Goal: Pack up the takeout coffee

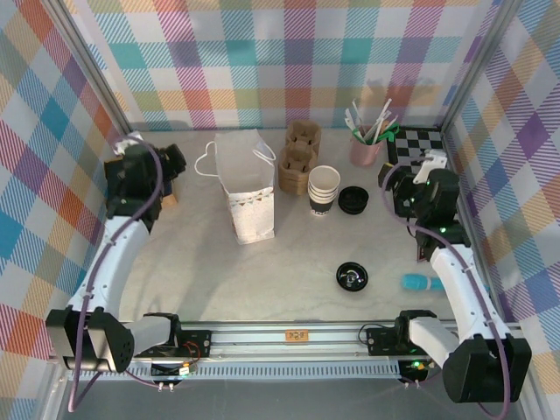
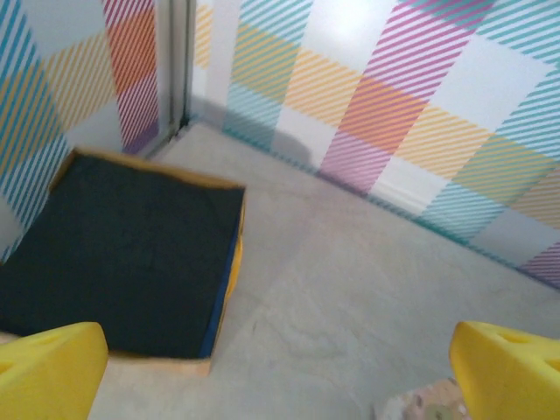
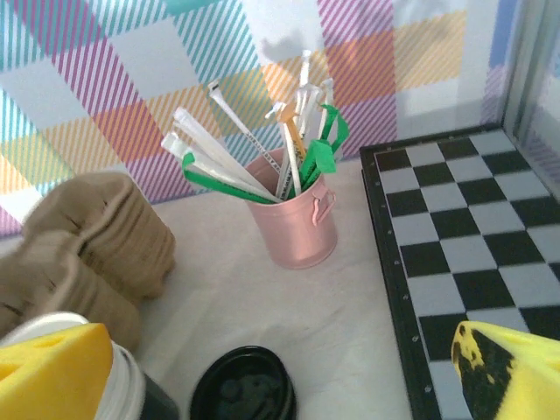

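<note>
A round black lid sits at the front centre of the table; from above I cannot tell whether a cup stands under it. Another black lid lies beside a stack of lidless paper cups, white-rimmed with a dark lower body. An upright white paper bag stands open at centre left. My left gripper is open at the far left, near the dark pad. My right gripper is open, facing the pot of straws and the checkerboard tray.
Brown pulp cup carriers stand behind the cups. A pink pot of straws and a checkerboard tray sit at back right. A dark pad with a yellow edge lies by the left wall. A teal object lies front right.
</note>
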Controlling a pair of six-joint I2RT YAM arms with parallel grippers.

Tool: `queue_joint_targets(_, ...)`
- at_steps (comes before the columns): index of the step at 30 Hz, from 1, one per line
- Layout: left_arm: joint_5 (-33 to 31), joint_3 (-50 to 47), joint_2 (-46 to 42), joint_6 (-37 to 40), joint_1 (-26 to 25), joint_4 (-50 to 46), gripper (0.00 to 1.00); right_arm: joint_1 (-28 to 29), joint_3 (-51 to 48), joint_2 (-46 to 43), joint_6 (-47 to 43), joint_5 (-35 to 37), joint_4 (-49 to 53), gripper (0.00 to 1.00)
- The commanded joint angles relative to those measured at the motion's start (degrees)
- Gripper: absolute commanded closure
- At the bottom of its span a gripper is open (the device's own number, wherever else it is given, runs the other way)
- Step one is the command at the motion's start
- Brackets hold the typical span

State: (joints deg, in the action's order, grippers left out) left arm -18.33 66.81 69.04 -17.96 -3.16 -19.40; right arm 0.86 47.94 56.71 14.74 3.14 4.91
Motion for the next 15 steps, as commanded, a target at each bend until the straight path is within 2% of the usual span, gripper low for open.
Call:
queue_joint_targets(1,5.6,9.4,2.8,-8.0,0.4,-27.3,0.0,0.1,6.2,0.6,12.3,-4.0,20.2,0.01)
queue_joint_targets(3,10.7,10.5,0.9,-8.3,0.3,-28.3,0.04,0.2,9.6,2.4,14.0,-8.1,23.7,0.0)
queue_joint_targets(6,11.8,11.3,-3.8,-11.2,-0.5,-30.3,0.03,1.5,17.2,6.2,12.8,-11.2,31.5,0.0)
queue_joint_targets(11,12.2,15.0,-7.5,-13.7,-3.5,-38.3,0.06,3.4,33.5,13.5,8.9,-5.5,50.5,0.01)
queue_joint_targets(13,11.5,16.7,-7.4,-13.4,-4.7,-41.7,0.07,3.4,34.9,12.9,11.2,-4.9,50.3,0.01)
queue_joint_targets(15,11.2,18.2,-7.4,-12.9,-6.1,-44.0,0.08,3.4,33.0,10.4,11.4,-10.9,45.5,0.01)
